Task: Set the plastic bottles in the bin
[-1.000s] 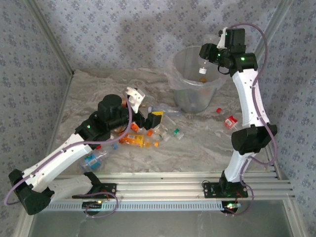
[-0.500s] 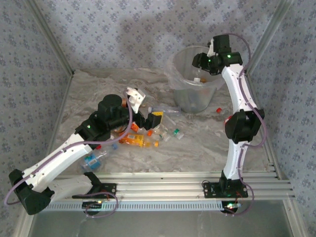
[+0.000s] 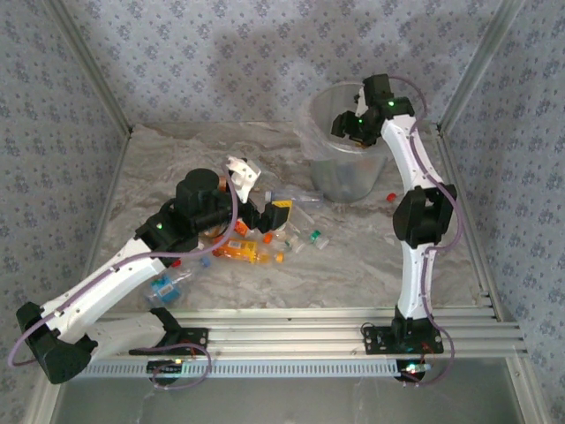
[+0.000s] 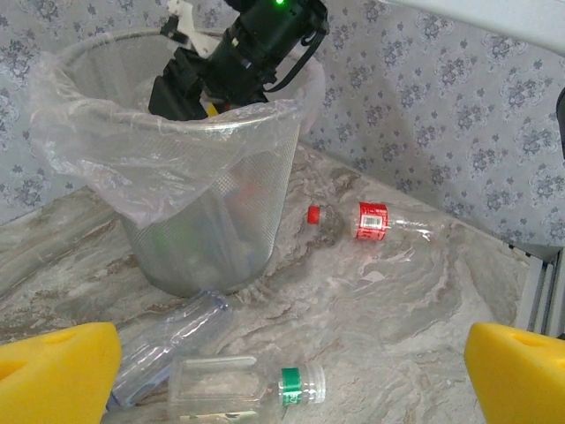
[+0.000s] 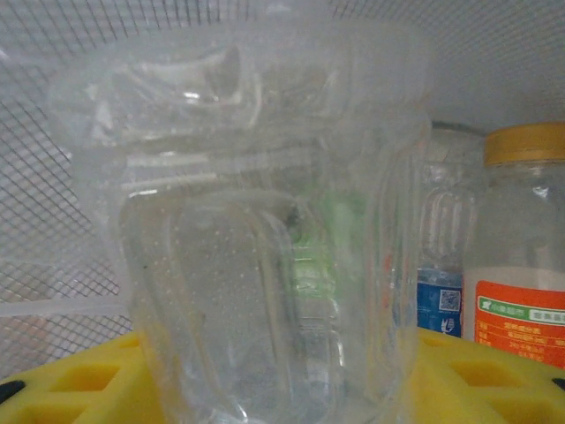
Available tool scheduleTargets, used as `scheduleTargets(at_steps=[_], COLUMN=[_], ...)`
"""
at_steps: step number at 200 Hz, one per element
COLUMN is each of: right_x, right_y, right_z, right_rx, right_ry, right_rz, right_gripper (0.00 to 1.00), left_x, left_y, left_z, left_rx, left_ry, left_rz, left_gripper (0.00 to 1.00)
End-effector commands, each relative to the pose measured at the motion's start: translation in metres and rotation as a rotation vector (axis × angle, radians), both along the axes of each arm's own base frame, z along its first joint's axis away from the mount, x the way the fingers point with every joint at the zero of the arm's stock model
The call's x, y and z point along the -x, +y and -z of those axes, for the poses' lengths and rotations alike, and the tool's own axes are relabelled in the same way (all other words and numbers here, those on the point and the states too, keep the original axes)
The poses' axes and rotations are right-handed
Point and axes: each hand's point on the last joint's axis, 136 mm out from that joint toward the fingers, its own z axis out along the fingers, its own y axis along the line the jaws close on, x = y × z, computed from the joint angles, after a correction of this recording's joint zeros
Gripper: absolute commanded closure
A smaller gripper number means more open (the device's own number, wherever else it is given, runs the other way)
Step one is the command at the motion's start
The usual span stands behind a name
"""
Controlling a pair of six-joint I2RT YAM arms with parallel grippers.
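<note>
My right gripper (image 3: 346,128) reaches down inside the bin (image 3: 318,113), a translucent bucket with a clear liner. In the right wrist view a clear plastic bottle (image 5: 265,265) stands between its yellow fingers (image 5: 79,380) and touches both. Behind that bottle lie an orange-labelled bottle (image 5: 521,309) and a blue-labelled one (image 5: 440,296). My left gripper (image 3: 269,216) hangs wide open over a pile of several bottles (image 3: 247,250) on the table. In the left wrist view, a clear bottle with a green band (image 4: 247,389) lies between its yellow fingertips (image 4: 62,371), untouched.
A red-labelled bottle (image 4: 375,221) lies on the marble top right of the bin (image 4: 88,168). A larger clear bottle (image 4: 168,340) rests against the bin's base. Papered walls close the back and sides. An aluminium rail (image 3: 353,322) runs along the near edge.
The right arm has swung left and lowered its gripper, with the clear bottle, from above the bin's right rim down into the bin. The left arm has stayed still.
</note>
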Motion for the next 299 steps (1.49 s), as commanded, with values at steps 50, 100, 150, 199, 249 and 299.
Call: scheduleTargets(at_steps=[50,100,150,199,249,299], right_x=[0.005,0.007,0.021,0.051,0.102,0.172], right_y=[0.004,-0.001,-0.001,0.001,-0.014,-0.038], right_z=[-0.007,-0.035,-0.087,-0.134,-0.157,-0.154], right_rx=[-0.001,0.006,0.027,0.069,0.161,0.158], right_ry=[0.004,-0.053,-0.183,-0.307,-0.377,-0.415], right_rz=[-0.004,0.01,-0.016,-0.073,-0.062,-0.001], right_gripper=[0.23,0.16,0.17,0.17,0.17,0.16], left_x=[0.002,0.002,0.004,0.02,0.039,0.053], left_y=[-0.004,-0.003,-0.004,-0.014,-0.027,-0.041], left_z=[-0.01,-0.011,-0.012,-0.016,-0.01,0.004], left_rx=[-0.002,-0.002,0.002,0.019,-0.014,-0.066], left_ry=[-0.024,-0.027,-0.029,-0.032,-0.015,-0.013], left_rz=[0.018,0.018,0.028,0.138,0.255,0.307], left_gripper=[0.0,0.0,0.0,0.01,0.0,0.0])
